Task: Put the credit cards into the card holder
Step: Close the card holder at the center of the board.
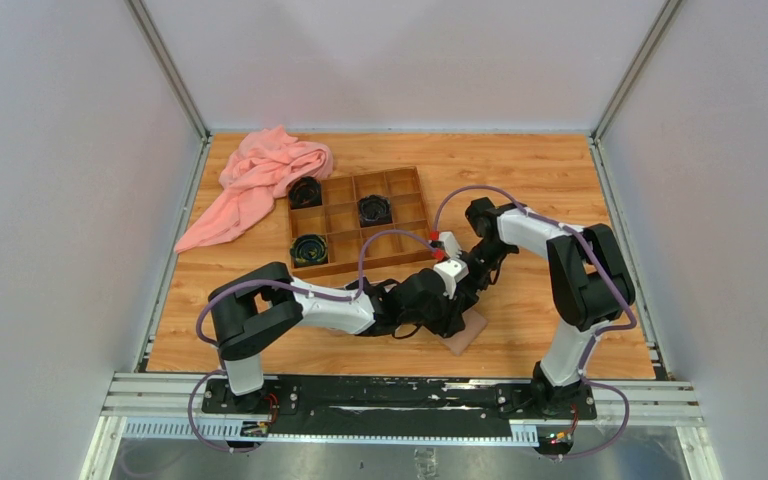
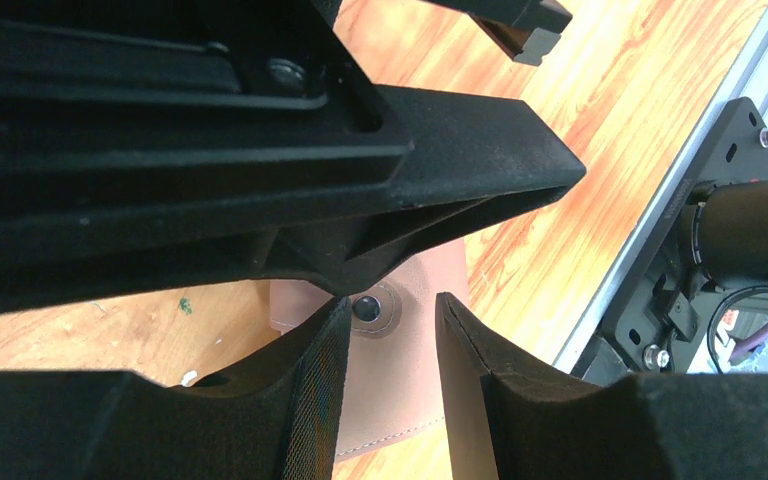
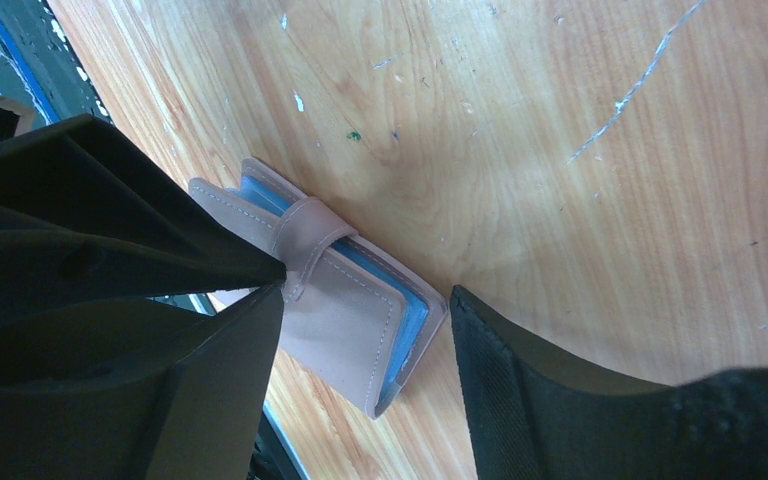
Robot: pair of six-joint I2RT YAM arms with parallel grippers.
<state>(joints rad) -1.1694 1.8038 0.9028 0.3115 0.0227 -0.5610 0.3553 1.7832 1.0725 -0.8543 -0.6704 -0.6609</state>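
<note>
The card holder [image 1: 470, 336] is a tan-pink wallet lying on the wooden table near the front edge. It is folded, its strap [image 3: 305, 235] wraps over the edge, and pale blue shows inside. My right gripper [image 3: 365, 295] straddles it from above: one finger [image 3: 245, 360] touches its strap side, while the other finger [image 3: 505, 360] stands a little off its open edge. My left gripper [image 2: 390, 340] hovers over the holder's flap [image 2: 410, 400] with its jaws apart, and the snap button [image 2: 367, 308] shows between them. Both grippers [image 1: 452, 322] [image 1: 465, 300] crowd together over the holder. The credit cards are out of view.
A brown wooden compartment box [image 1: 345, 215] with black coiled items [image 1: 309, 247] stands behind the grippers. A pink cloth [image 1: 255, 180] lies at the back left. The metal rail [image 1: 400, 395] and the arm bases run along the near edge, close to the holder.
</note>
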